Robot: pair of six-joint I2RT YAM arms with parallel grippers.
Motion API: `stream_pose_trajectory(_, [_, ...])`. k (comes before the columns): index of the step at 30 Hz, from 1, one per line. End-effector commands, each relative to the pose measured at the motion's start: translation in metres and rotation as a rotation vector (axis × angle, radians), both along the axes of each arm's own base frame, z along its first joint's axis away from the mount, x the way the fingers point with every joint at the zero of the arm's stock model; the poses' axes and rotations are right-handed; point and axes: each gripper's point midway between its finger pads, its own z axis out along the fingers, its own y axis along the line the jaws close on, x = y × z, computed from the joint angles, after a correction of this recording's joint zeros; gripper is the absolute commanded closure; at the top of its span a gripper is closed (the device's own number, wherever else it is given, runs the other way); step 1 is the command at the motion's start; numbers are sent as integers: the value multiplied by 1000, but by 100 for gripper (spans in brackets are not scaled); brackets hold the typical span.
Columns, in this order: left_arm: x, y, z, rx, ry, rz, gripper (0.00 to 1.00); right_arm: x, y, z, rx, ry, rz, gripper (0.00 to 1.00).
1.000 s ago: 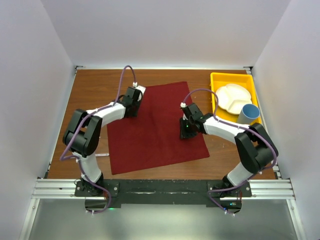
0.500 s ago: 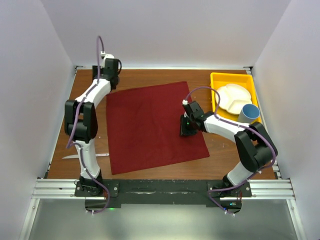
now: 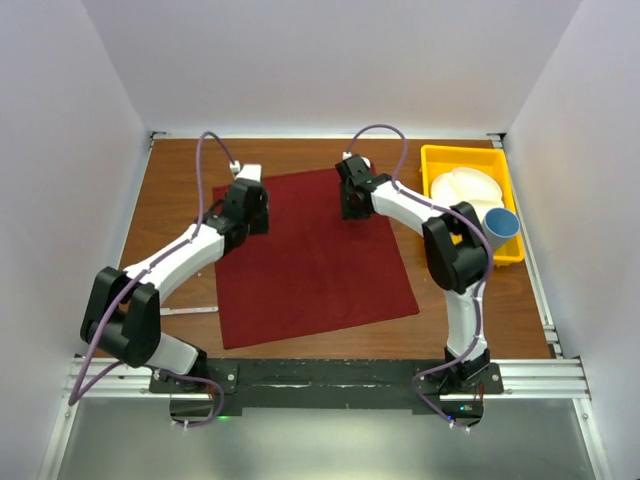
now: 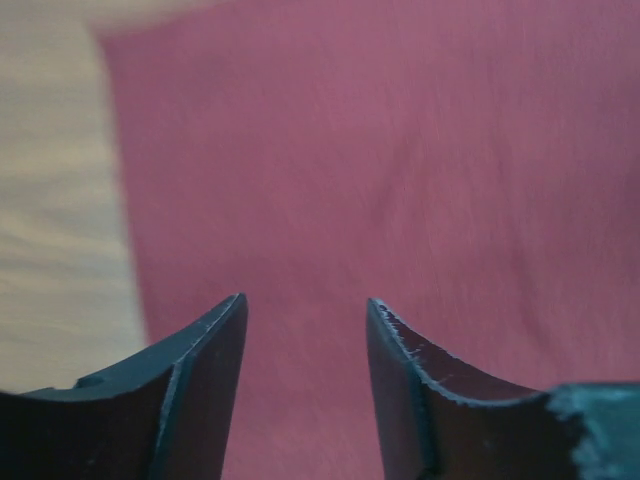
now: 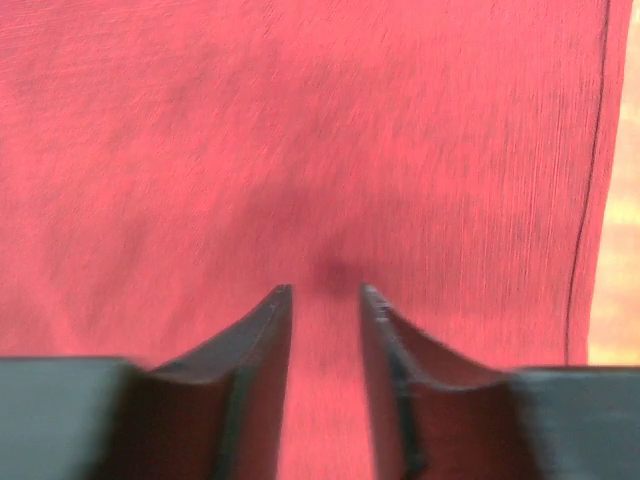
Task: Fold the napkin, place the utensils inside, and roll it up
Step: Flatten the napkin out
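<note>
Top view: bright, even, diffuse light from overhead. The white walls [image 3: 100, 80] bounce it, no glare. Sharp throughout. Short soft shadows sit under both arms on the dark red plain cloth napkin [image 3: 310, 270] and the brown wooden table [image 3: 165, 190]. Mild wide-angle splay along the wall edges.

Left wrist view: soft all over. The napkin is washed to dull pink and the wood at left is pale, nearly blown out. The left gripper [image 4: 305, 330] is near-black, underexposed, with fuzzy edges.

Right wrist view: smeared blur, weave streaked, napkin saturated red. A small dark shadow blot lies just ahead of the right gripper [image 5: 325, 300]. The wood strip at the right edge is overexposed orange-yellow.
</note>
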Motion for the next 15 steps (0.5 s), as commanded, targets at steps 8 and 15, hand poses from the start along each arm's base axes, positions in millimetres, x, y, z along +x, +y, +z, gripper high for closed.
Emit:
stream_pose_trajectory(8, [-2, -6, -65, -76, 38, 149, 45, 25, -41, -30, -118, 19, -55, 74])
stream_pose_trajectory(15, [26, -19, -97, -30, 125, 167, 43, 33, -77, -43, -102, 48, -111, 74])
